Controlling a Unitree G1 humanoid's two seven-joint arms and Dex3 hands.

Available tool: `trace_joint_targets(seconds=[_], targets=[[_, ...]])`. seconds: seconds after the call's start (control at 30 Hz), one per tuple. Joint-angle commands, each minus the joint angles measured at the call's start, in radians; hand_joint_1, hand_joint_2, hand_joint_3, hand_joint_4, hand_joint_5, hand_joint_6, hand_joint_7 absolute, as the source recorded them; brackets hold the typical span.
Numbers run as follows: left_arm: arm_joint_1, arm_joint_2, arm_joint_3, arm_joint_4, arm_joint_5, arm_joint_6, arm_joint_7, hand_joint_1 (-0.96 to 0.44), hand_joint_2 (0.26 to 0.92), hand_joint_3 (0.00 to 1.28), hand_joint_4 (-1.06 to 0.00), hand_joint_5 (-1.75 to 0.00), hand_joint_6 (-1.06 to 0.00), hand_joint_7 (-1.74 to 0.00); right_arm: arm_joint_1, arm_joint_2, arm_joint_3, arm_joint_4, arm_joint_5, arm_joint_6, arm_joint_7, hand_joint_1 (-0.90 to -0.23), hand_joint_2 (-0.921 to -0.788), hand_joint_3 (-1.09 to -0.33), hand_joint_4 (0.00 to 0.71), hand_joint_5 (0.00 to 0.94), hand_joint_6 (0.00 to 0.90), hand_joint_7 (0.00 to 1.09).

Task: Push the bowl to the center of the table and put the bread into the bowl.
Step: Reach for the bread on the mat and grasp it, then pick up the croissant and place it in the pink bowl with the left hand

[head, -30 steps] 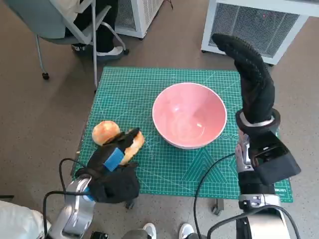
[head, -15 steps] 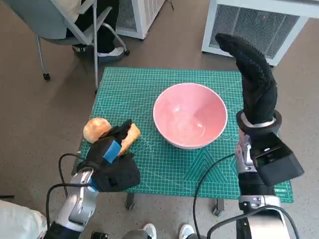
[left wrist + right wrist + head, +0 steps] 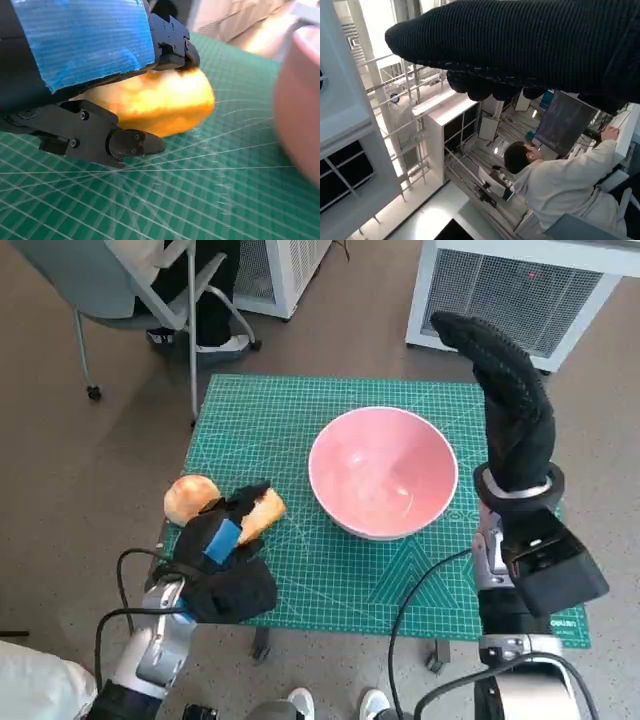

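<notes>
Now: left hand on bread, bowl mid-mat

Nearest, at the table's near left corner, the left hand (image 3: 222, 540) grips a piece of bread (image 3: 262, 513); the left wrist view shows its black fingers (image 3: 135, 142) closed over and under the yellow bread (image 3: 155, 102), just above the green cutting mat (image 3: 200, 200). A second round bread (image 3: 187, 498) sits at the mat's left edge, touching the left hand's far side. The bread in hand lies just left of the pink bowl (image 3: 382, 472), not touching it. The bowl stands upright around the middle of the mat (image 3: 270, 410), empty. The right hand (image 3: 505, 390) is raised over the mat's right edge, gloved fingers straight and pointing away, holding nothing, clear of the bowl. Beyond the table: a chair (image 3: 130, 290) at far left and a white grilled unit (image 3: 520, 285) at far right. The right wrist view shows a person (image 3: 555, 185) in pale clothing.
</notes>
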Motion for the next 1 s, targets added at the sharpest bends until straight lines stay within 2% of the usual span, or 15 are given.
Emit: trace_joint_targets(seconds=[0.03, 0.43, 0.6, 0.87, 1.0], targets=[[0.068, -0.019, -0.012, -0.015, -0.052, -0.022, -0.051, 0.01, 0.921, 0.25, -0.54, -1.41, -0.39, -1.3, 0.019, -0.002, 0.004, 0.005, 0.011, 0.016, 0.016, -0.569, -0.921, -0.724, 0.313, 0.014, 0.035, 0.67], [0.11, -0.023, 0.019, -0.224, -0.124, -0.047, -0.105, 0.01, 0.921, 0.25, -0.54, -1.42, -0.39, -1.31, 0.018, 0.001, 0.004, 0.002, 0.017, 0.029, 0.025, -0.556, -0.921, -0.726, 0.314, 0.013, 0.039, 0.68], [0.104, -0.039, 0.028, -0.321, -0.129, -0.062, -0.105, 0.01, 0.921, 0.22, -0.56, -1.39, -0.42, -1.28, 0.02, 0.0, 0.004, 0.002, 0.019, 0.032, 0.028, -0.561, -0.921, -0.724, 0.314, 0.012, 0.042, 0.68], [0.027, -0.077, 0.057, -0.463, -0.115, -0.054, -0.095, 0.01, 0.921, 0.17, -0.6, -1.36, -0.5, -1.2, 0.024, -0.001, 0.002, -0.005, 0.02, 0.034, 0.03, -0.562, -0.921, -0.723, 0.311, 0.009, 0.037, 0.68], [-0.049, -0.095, 0.082, -0.52, -0.093, -0.043, -0.081, 0.01, 0.921, 0.13, -0.64, -1.31, -0.55, -1.15, 0.03, -0.002, 0.001, -0.018, 0.024, 0.039, 0.032, -0.562, -0.921, -0.723, 0.311, 0.009, 0.036, 0.69]])
